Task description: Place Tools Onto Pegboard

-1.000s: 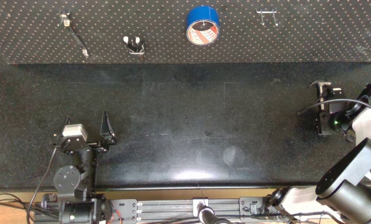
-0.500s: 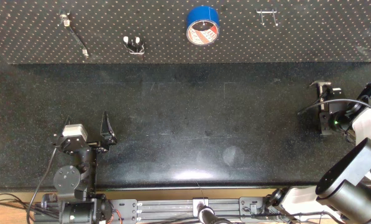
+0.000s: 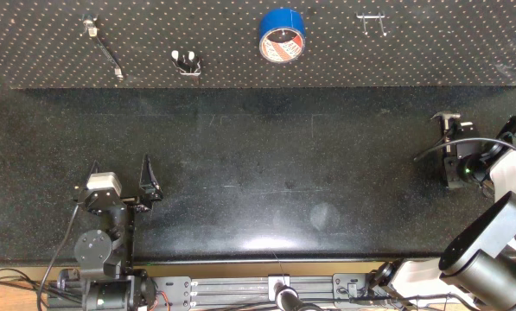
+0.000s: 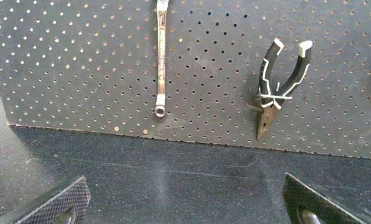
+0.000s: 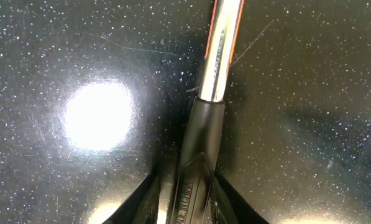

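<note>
The black speckled tabletop (image 3: 266, 147) carries a pegboard (image 3: 223, 43) standing along its far edge. Near the right edge, the right claw (image 3: 452, 173) is closing on the black grip of a hammer (image 3: 449, 119), whose head points toward the pegboard. Toward the near left corner, the left claw (image 3: 119, 180) gapes wide and holds nothing. On the pegboard hang a blue tape roll (image 3: 282, 36), a wrench (image 3: 106, 50), pliers (image 3: 187, 62) and a wire hook (image 3: 372, 22).
</note>
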